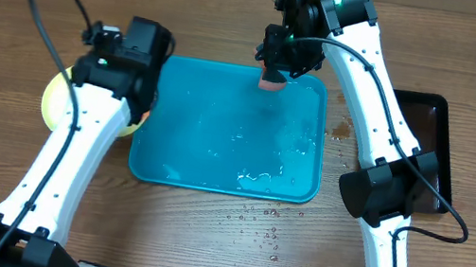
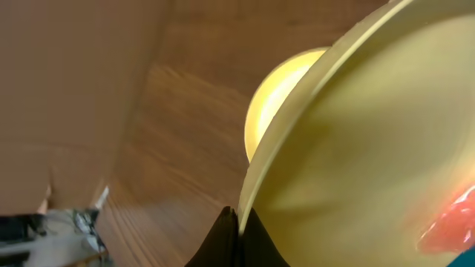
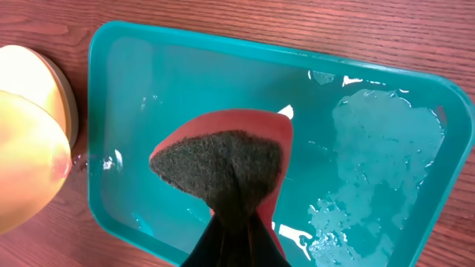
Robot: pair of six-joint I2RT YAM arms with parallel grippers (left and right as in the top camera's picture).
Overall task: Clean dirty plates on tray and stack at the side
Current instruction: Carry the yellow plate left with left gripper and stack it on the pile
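Nearest the robot's base, loose water drops (image 1: 266, 229) speckle the table just in front of the tray (image 1: 191, 126). The tray itself carries no plate at all, only puddles (image 1: 260, 177) pooled toward its right side. Just off its left edge the left gripper (image 2: 236, 233) is clenched on the rim of a pale yellow-green plate (image 2: 371, 148), held tilted above a second yellow plate (image 2: 278, 89) that lies on the table beside the tray. A red-orange smear (image 2: 449, 222) shows on the face of the held plate, so that one does not look fully clean. Farther on, over the tray's far edge, the right gripper (image 3: 236, 222) is clamped on a red sponge (image 3: 223, 159) with its dark scouring side toward the wrist camera, hanging well above the wet tray floor. To the tray's right a black tray (image 1: 431, 126) sits partly hidden under the right arm. As a judgement, the task looks well advanced: the tray is cleared and stacking on its left side is under way. What seems left is to deal with the smear, or at least check it, and to set this plate down on the pile. Only two plates can be made out, and a light blue one cannot be found in any view.
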